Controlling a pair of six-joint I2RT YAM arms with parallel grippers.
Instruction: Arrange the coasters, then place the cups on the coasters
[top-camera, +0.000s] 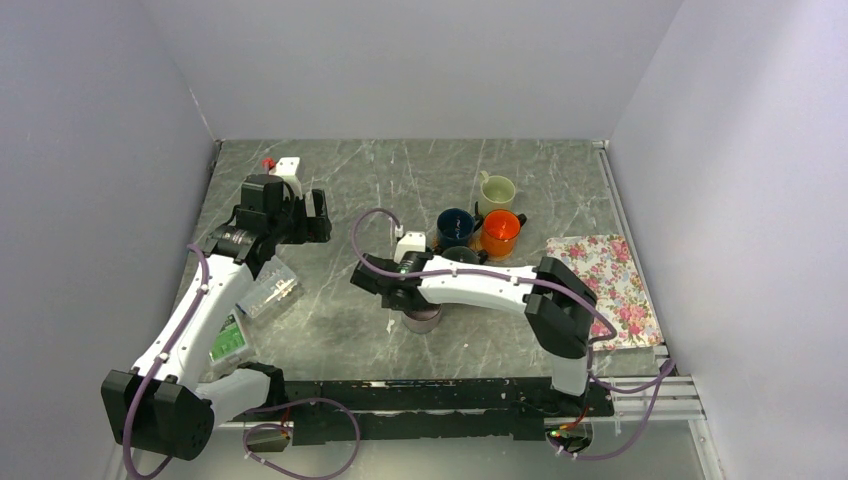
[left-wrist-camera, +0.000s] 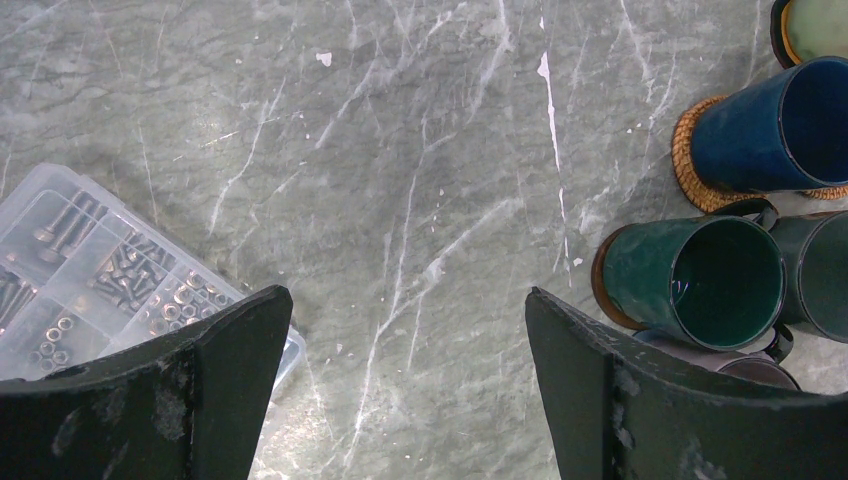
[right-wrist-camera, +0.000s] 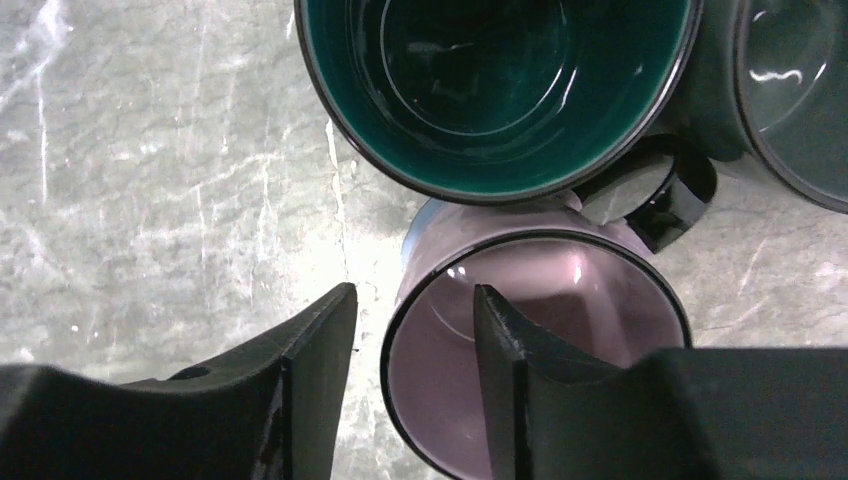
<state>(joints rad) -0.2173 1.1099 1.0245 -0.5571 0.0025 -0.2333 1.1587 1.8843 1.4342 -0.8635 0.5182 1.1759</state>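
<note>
Front and centre, the empty mauve-grey ceramic mug (right-wrist-camera: 585, 290) is parked on a blue-grey round coaster (right-wrist-camera: 415, 235), rim straddled by the right gripper (right-wrist-camera: 412, 300), jaws partly apart, not pinching. An empty dark green mug (right-wrist-camera: 500, 90) is sat at its 12 o'clock. The left gripper (left-wrist-camera: 402, 295) is spread wide, nothing held; screws (left-wrist-camera: 130, 265) are kept in the clear plastic box (left-wrist-camera: 40, 200) at 9 o'clock.

I am viewing the table (top-camera: 330, 190) from a fixed camera above and behind the left arm (top-camera: 195, 315) and right arm (top-camera: 480, 285), facing down. My left wrist camera is looking straight down from higher up; my right one is sitting very close. Both are sharing the dark green mug (left-wrist-camera: 690, 280) and mauve mug (right-wrist-camera: 530, 330).
</note>
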